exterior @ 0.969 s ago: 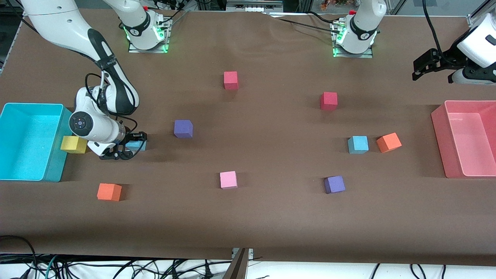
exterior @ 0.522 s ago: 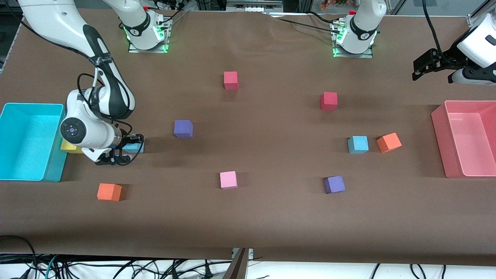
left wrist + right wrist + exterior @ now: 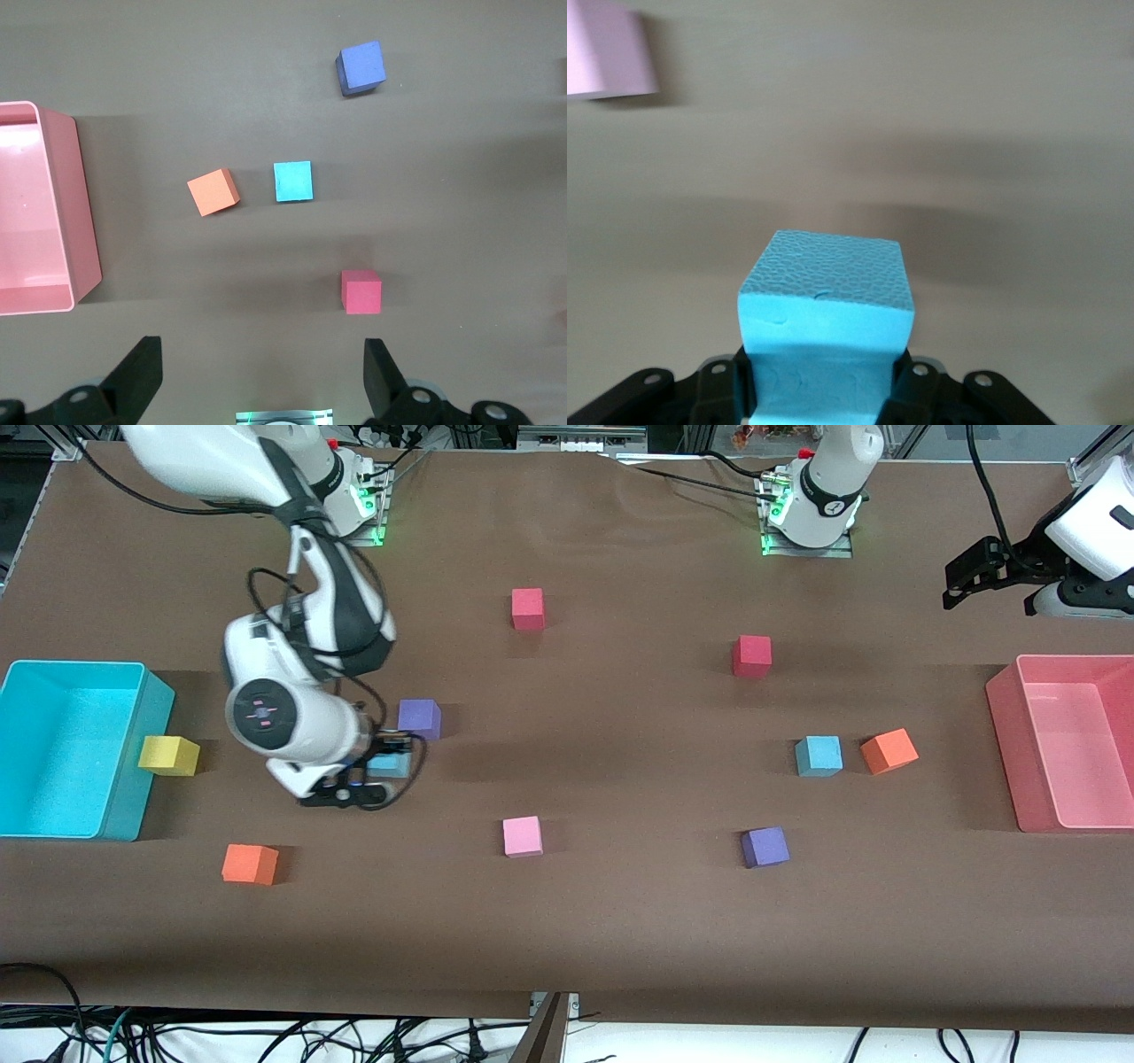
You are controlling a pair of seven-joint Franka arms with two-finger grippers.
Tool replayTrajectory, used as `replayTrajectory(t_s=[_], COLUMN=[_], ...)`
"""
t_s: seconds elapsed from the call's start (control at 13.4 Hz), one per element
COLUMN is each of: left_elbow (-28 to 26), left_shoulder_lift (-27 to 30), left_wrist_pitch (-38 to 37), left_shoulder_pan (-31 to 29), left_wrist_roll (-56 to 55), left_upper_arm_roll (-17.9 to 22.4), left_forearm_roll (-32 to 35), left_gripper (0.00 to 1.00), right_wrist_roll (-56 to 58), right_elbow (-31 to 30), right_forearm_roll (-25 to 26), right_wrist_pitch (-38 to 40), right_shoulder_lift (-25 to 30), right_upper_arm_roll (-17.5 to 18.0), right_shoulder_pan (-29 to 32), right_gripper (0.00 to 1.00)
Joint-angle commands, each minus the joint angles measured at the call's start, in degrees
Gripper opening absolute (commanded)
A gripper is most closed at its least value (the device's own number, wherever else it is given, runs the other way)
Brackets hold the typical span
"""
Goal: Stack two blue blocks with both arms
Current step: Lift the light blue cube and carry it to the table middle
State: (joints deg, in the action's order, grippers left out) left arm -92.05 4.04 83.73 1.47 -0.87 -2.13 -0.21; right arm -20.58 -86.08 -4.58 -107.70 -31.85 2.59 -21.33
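One blue block (image 3: 387, 763) is pinched in the right gripper (image 3: 376, 769), lifted over the bare cloth beside a purple cube (image 3: 419, 718). The other blue block (image 3: 819, 755) sits on the table just beside an orange cube (image 3: 889, 750). The left gripper (image 3: 979, 571) waits with fingers spread high over the table beside the pink bin (image 3: 1005, 717).

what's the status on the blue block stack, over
Right gripper shut on a blue block, lifted over the table. Left gripper open, waiting. Second blue block beside orange cube.
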Motion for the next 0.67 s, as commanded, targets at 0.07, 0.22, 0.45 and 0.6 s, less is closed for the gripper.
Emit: replayTrajectory(t_s=[0.07,0.22,0.45,0.6], left_elbow=[-0.67,-0.67,-0.76,-0.76], left_shoulder_lift=[0.18,0.09,-0.17,-0.26], left_wrist_pitch=[0.74,0.91,0.91,1.00], left_shoulder_pan=[-0.15,-0.42,-0.77,-0.77], left_wrist_roll=[-0.27,-0.18,-0.18,-0.18], left_upper_arm_roll=[0.11,0.46,0.64,0.64], left_forearm_roll=[1.62,1.53,1.62,1.53], left_gripper=[1.00,1.00,1.00,1.00], right_wrist_roll=[-13.49,-18.43,-24.84,-25.65], right_elbow=[10.91,13.91,14.18,14.18], right_forearm_roll=[-2.89,-2.98,-3.07,-3.42], right_wrist_pitch=[1.18,0.04,-6.19,-9.88], right_shoulder_lift=[-9.17,-12.87,-16.30,-18.76], right_upper_arm_roll=[-0.13,-0.04,-0.04,0.05], right_shoulder_pan=[-8.97,-12.75,-17.94,-20.85], right_gripper=[0.00,0.00,0.00,0.00])
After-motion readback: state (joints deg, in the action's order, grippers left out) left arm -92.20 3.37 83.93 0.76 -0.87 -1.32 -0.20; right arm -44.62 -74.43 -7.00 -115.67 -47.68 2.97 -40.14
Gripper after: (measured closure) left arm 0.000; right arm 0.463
